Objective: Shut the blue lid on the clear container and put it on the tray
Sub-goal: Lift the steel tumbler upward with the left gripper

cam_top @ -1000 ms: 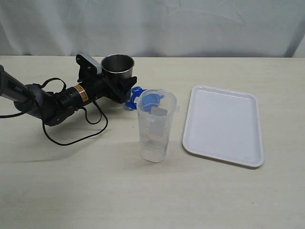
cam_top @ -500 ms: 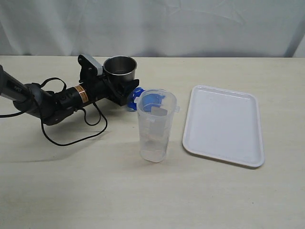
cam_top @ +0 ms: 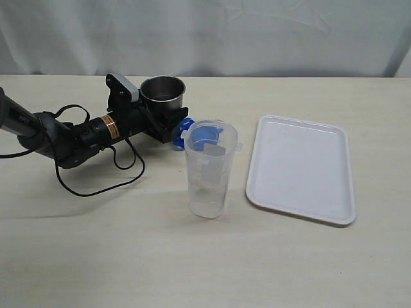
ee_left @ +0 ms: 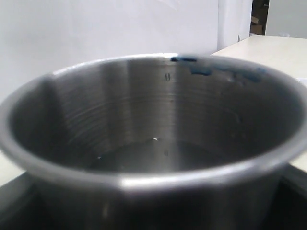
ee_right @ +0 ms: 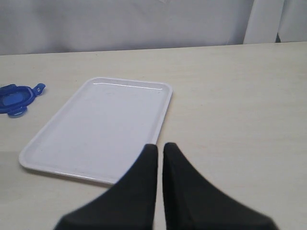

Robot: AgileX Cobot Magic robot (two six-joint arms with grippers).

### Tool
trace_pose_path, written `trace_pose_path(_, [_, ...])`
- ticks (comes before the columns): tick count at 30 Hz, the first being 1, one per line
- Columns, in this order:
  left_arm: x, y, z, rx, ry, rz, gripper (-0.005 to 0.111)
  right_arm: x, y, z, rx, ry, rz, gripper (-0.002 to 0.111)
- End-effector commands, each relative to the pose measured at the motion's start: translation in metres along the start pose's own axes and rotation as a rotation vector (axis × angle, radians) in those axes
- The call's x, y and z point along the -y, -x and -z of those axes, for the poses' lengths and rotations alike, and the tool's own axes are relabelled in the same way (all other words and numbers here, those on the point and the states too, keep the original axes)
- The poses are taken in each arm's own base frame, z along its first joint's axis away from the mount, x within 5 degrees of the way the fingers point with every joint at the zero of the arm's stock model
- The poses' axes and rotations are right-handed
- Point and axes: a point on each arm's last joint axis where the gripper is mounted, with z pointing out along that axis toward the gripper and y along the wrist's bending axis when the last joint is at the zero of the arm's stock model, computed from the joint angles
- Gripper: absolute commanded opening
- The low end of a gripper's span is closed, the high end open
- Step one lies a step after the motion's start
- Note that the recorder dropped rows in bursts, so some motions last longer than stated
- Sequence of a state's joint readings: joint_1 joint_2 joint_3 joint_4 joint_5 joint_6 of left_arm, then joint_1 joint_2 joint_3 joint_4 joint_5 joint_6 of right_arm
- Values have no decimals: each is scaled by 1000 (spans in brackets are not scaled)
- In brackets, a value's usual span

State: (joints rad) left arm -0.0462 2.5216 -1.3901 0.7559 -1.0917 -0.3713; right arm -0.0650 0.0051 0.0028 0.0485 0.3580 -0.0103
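The clear container stands upright and uncovered on the table, left of the white tray. The blue lid lies flat on the table just behind it, partly seen through its wall. My left gripper lies low over the table, shut on a steel cup that stands right beside the lid; the cup fills the left wrist view. My right gripper is shut and empty, hovering near one long edge of the tray. The lid shows to the left of the tray there.
A black cable loops on the table under the left arm. A white curtain backs the table's far edge. The right arm is outside the exterior view.
My left gripper has carried the steel cup slightly to the right, closer to the blue lid. The lid has shifted slightly to the right; the container and tray have not moved.
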Motion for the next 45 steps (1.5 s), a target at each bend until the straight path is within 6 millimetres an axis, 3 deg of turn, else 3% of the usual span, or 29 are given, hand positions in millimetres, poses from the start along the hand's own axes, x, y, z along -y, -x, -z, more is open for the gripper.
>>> trace_pose_path(1, [1,2,0,9,-17,17,0,0,2,1,22,-4,4,4])
trace_pose_path(21, [2,18,-1,21,-36,5,0,0,2,1,22,-4,4,4])
trace_pose_path(29, [2,33,-1,33,-46,-18,0,0,2,1,22,-4,4,4])
trace_pose_path(45, [4,39,-1,73,-67,-2,0,0,2,1,22,-4,4,4])
